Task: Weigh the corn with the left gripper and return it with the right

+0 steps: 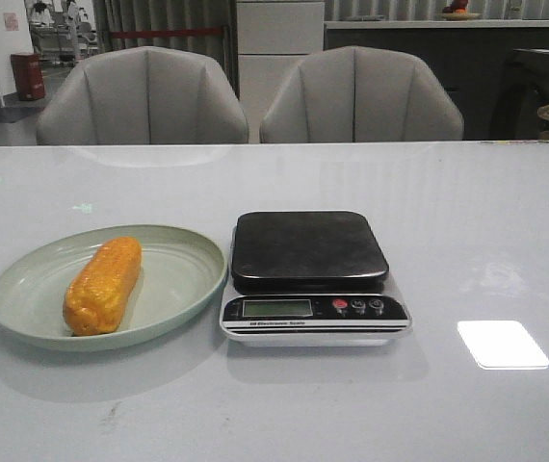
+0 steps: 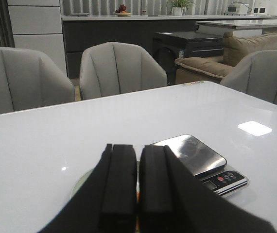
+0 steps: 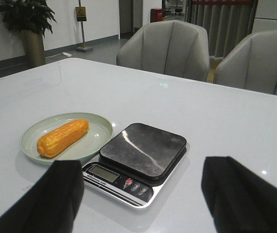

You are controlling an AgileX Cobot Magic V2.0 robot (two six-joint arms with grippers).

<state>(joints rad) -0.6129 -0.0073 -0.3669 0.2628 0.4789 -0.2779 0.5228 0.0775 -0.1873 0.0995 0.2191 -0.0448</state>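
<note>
The orange-yellow corn (image 1: pixel 103 285) lies lengthwise on the pale green plate (image 1: pixel 183 274) at the table's front left. It also shows in the right wrist view (image 3: pixel 63 137). A kitchen scale (image 1: pixel 308 250) with a dark steel platform stands just right of the plate, and nothing is on it. Neither gripper shows in the front view. My left gripper (image 2: pixel 137 148) is shut and empty, held above the plate (image 2: pixel 80 180), and its fingers hide the corn in that view. My right gripper (image 3: pixel 142 165) is wide open and empty, hovering in front of the scale (image 3: pixel 143 148).
Two grey chairs (image 1: pixel 144 96) stand behind the table's far edge. A bright light reflection (image 1: pixel 502 344) lies on the white tabletop to the right of the scale. The scale's display and buttons (image 1: pixel 356 306) face the front edge.
</note>
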